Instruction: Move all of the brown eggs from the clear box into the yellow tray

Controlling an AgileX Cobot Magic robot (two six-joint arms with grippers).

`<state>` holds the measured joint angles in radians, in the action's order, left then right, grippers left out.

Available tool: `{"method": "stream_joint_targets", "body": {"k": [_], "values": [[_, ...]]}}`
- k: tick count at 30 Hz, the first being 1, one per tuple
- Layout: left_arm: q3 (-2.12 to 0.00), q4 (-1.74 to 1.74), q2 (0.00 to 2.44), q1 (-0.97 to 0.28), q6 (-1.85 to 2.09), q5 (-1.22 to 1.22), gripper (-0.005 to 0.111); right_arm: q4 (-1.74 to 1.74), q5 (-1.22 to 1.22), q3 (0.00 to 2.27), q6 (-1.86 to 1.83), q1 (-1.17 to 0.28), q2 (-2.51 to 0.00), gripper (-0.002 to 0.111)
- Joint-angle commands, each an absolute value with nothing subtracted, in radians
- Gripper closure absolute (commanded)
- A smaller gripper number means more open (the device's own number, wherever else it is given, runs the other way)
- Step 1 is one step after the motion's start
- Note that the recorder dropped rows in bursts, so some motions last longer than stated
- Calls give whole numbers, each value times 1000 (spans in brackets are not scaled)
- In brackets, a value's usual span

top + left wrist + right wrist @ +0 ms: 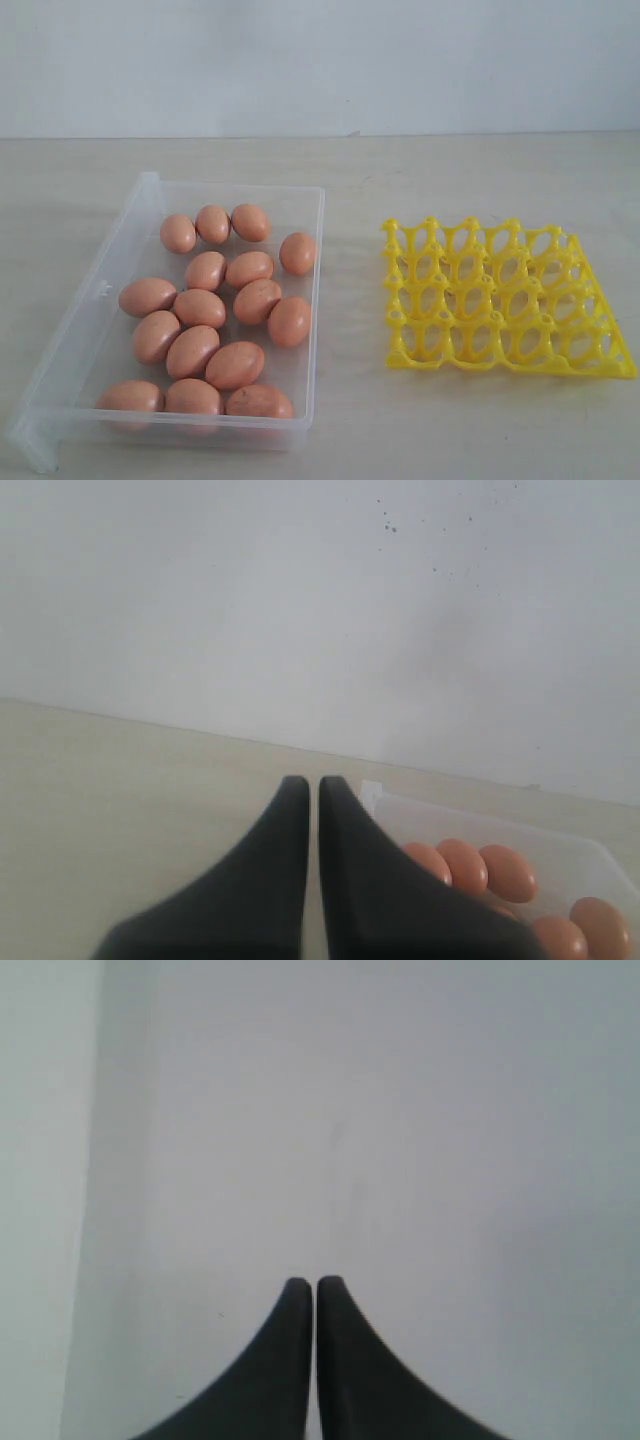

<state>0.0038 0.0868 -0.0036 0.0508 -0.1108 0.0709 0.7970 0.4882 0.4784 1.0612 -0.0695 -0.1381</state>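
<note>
Start of the transfer, shown in the exterior and both wrist views. The eggs [200, 308], about 16 by count, all lie on their sides on the floor of the box [100, 290], packed loosely and mostly touching a neighbour. The tray [510, 362] stands apart from the box on the worktop [350, 425], with every cup empty, so the task is judged not yet begun. The left end effector [314, 785] is clenched on nothing, its 2 dark fingers pressed nearly tip to tip. It is raised above the worktop. A corner of the box and a few eggs lie ahead of its tips, lower down and off to one side. The right end effector [314, 1285] is likewise clenched and empty. It faces only a bare pale wall [420, 1110], and neither eggs nor tray lie in its sight. Neither arm appears in the exterior view, so how far each one stands from the box cannot be read. Since the box sits on the left arm's side and the tray on the right arm's side, the left arm is judged the nearer to the eggs. The long axes of the eggs point in mixed directions, many of them slanting across the box. A first pick would therefore call for the left fingers to part, descend forward, and turn to span 1 egg across its short axis.
</note>
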Motion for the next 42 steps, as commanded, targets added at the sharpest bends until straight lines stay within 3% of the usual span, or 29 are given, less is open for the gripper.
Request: {"method": "stream_joint_targets", "body": {"k": [1,7,20,24,28,31,35,40,42], "values": [[0,87,0,47,-112,69,103,1262,585,842,1408,-69,-359,109],[0,87,0,47,-112,69,103,1744,428,1122,1777,-69,-594,109],[0,87,0,47,-112,69,103,1744,101,1137,1598,-67,-872,109],[0,87,0,47,-112,69,103,1634,-47,1139,1790,-67,-845,109],[0,87,0,47,-112,69,103,1641,206,1172,1764,-67,-829,109],[0,87,0,47,-112,69,103,1706,820,1227,1573,-69,-861,109],[0,87,0,47,-112,69,103,1744,1221,1251,1697,-59,-923,109],[0,87,0,47,-112,69,103,1744,1203,1247,1666,-59,-939,109],[0,87,0,47,-112,69,103,1643,1055,1247,1527,-59,-885,109]]}}
